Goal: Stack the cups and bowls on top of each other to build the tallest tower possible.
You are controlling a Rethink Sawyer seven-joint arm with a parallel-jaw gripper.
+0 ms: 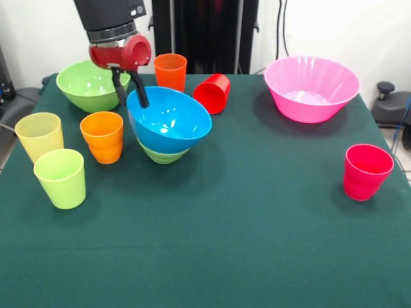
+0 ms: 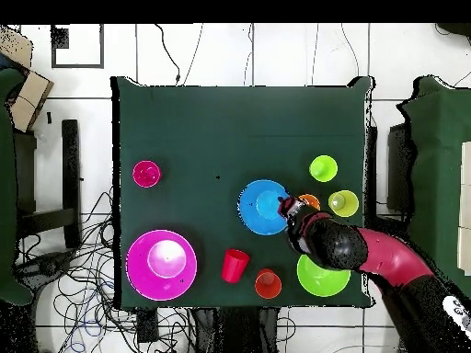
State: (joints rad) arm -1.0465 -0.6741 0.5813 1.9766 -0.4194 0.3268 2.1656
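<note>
A: Where is the blue bowl (image 1: 169,119)?
B: It sits tilted on the small green bowl (image 1: 163,153), beside the orange cup (image 1: 103,136).
A: And the gripper (image 1: 130,91)?
B: Its fingers are open at the blue bowl's rim.

front: across table (image 1: 257,244), facing robot | overhead: straight down | shared: tabletop

Glossy smooth plastic blue bowl (image 1: 170,119) and pink bowl (image 1: 311,86), matt green cloth (image 1: 257,224).
</note>
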